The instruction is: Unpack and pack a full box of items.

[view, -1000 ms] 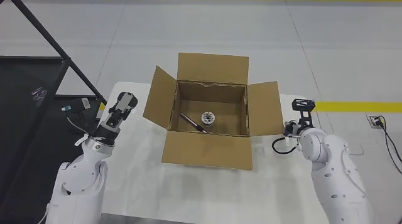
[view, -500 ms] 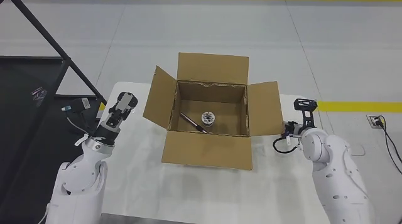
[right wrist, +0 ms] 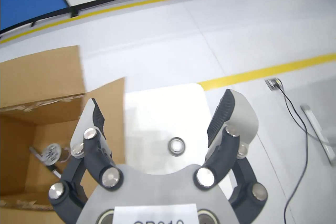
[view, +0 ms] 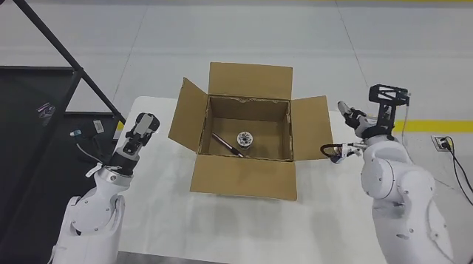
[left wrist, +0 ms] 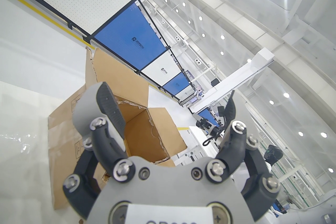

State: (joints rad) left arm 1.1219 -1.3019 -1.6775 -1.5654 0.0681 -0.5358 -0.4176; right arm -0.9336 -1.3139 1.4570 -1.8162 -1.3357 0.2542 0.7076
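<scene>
An open cardboard box [view: 245, 179] stands mid-table with all flaps spread. On its floor lie a round metal part [view: 244, 140] and a dark slim tool [view: 224, 144]; the right wrist view catches the same part [right wrist: 52, 154] past the box wall [right wrist: 39, 93]. A small metal ring [right wrist: 176, 145] rests on the white table just right of the box. My right gripper [right wrist: 160, 114] hangs open and empty above that ring, raised at the box's right flap [view: 355, 116]. My left gripper [left wrist: 169, 108] is open and empty, held left of the box [view: 148, 121], facing the box flaps [left wrist: 136, 128].
A black metal frame [view: 52, 49] and a dark panel stand left of the table. A cable and floor socket [view: 441, 143] lie on the floor at the right. Bare white tabletop [view: 244, 223] lies in front of the box.
My right gripper has lifted from the table's right edge and swung up and back beside the box's right flap. The left arm has barely shifted.
</scene>
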